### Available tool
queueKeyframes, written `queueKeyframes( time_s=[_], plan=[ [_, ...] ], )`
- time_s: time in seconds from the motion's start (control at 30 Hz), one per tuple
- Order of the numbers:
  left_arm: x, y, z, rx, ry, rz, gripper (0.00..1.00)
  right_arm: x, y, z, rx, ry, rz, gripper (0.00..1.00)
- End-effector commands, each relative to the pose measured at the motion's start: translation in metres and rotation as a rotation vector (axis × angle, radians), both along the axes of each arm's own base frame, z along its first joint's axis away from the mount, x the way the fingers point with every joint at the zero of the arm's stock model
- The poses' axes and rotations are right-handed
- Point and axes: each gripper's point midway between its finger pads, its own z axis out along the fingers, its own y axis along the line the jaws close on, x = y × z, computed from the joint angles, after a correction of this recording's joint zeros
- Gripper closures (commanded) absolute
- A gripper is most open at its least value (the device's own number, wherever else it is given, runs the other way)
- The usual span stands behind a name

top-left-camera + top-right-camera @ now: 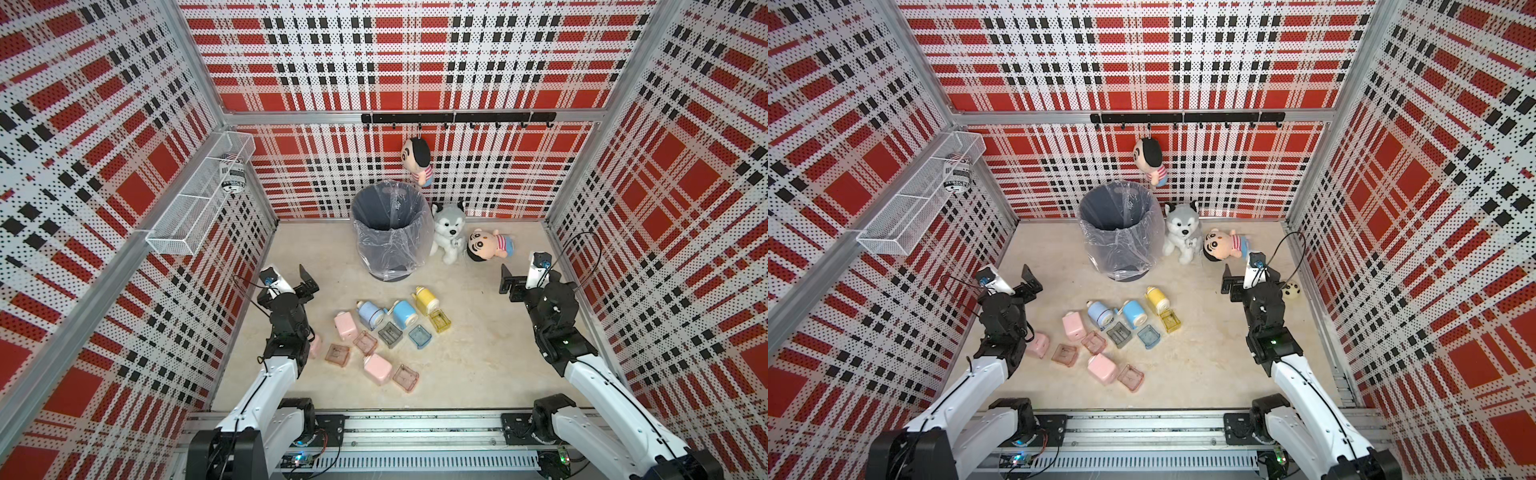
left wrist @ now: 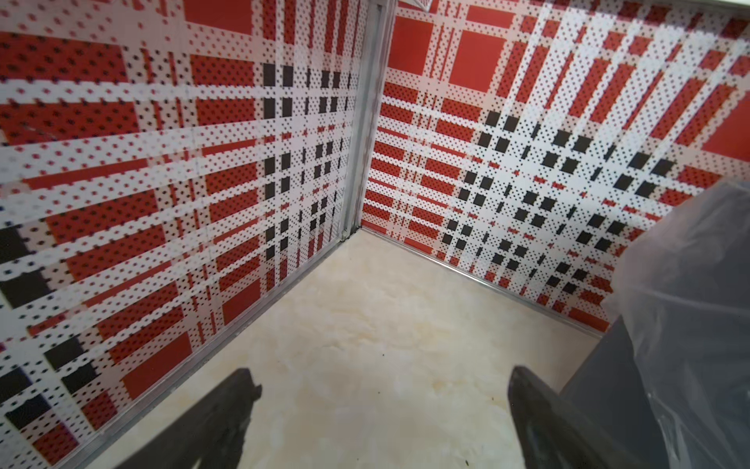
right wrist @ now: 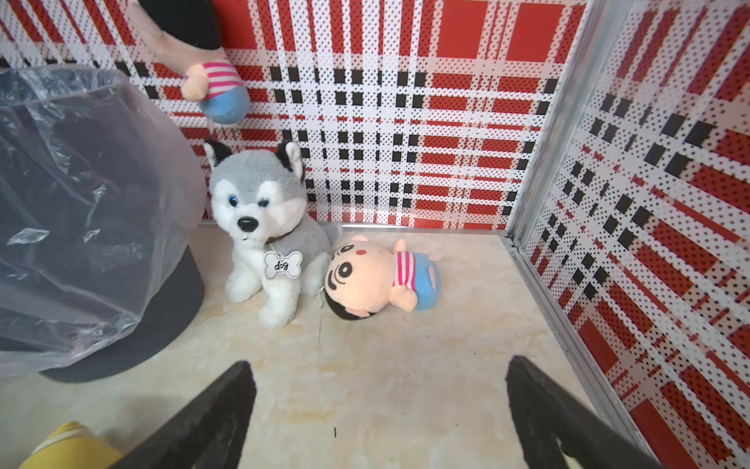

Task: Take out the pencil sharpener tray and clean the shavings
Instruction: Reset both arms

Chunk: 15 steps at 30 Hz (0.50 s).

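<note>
**Item: sharpener set, six bodies, six trays.**

- Location: middle of the tabletop (image 1: 478, 353), in front of the lined bin (image 1: 388, 249).
- Sharpeners (image 1: 404, 313): one yellow, two blue-toned and three pink, one of the pink ones partly behind the left arm.
- Trays: yellow tray (image 1: 440, 321), blue tray (image 1: 419, 336), grey tray (image 1: 390, 334) and three pink trays (image 1: 365, 342). Each lies loose on the tabletop beside a sharpener, and none appears seated in its body.
- Shavings: too small to tell whether any tray holds them.

**Item: left hand** (image 1: 308, 283). Jaws wide and empty. It hangs near the left wall, well apart from the cluster. The wrist view shows bare tabletop between its fingers (image 2: 243, 390).

**Item: right hand** (image 1: 510, 286). Jaws wide and empty. It hangs on the right side, facing the plush dog (image 3: 264, 227), well apart from the trays.

**Step, as judged:** extraction looks complete, so emptying is the stage in question.

**Next move, if any tray remains full:**
- Bring one hand down over a tray.
- Close on a thin wall.
- Carry the tray level to the bin.
- Tip it inside the rim, clear of the slack liner.
</note>
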Motion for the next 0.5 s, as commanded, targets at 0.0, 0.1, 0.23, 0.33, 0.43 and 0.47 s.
queueKeyframes(
  time_s=[0.0, 0.1, 0.23, 0.33, 0.43, 0.47],
  plan=[
    [0.011, -0.003, 0.002, -0.005, -0.083, -0.098, 0.02, -0.005, -0.014, 0.010, 0.057, -0.105, -0.031, 0.00],
    [0.019, -0.006, -0.016, 0.010, -0.033, -0.141, 0.02, -0.011, -0.034, -0.006, 0.066, -0.121, -0.095, 0.00],
    [0.009, -0.009, -0.018, 0.066, -0.078, -0.136, 0.02, -0.016, -0.060, -0.027, 0.090, -0.120, -0.175, 0.00],
    [0.008, -0.013, -0.018, 0.112, -0.096, -0.147, 0.02, -0.019, -0.074, -0.036, 0.118, -0.133, -0.223, 0.00],
    [0.015, -0.019, -0.028, 0.108, -0.085, -0.195, 0.02, -0.018, -0.078, -0.040, 0.114, -0.145, -0.233, 0.00],
    [0.015, -0.026, -0.028, 0.113, -0.105, -0.226, 0.02, -0.018, -0.082, -0.042, 0.109, -0.147, -0.259, 0.00]
  ],
)
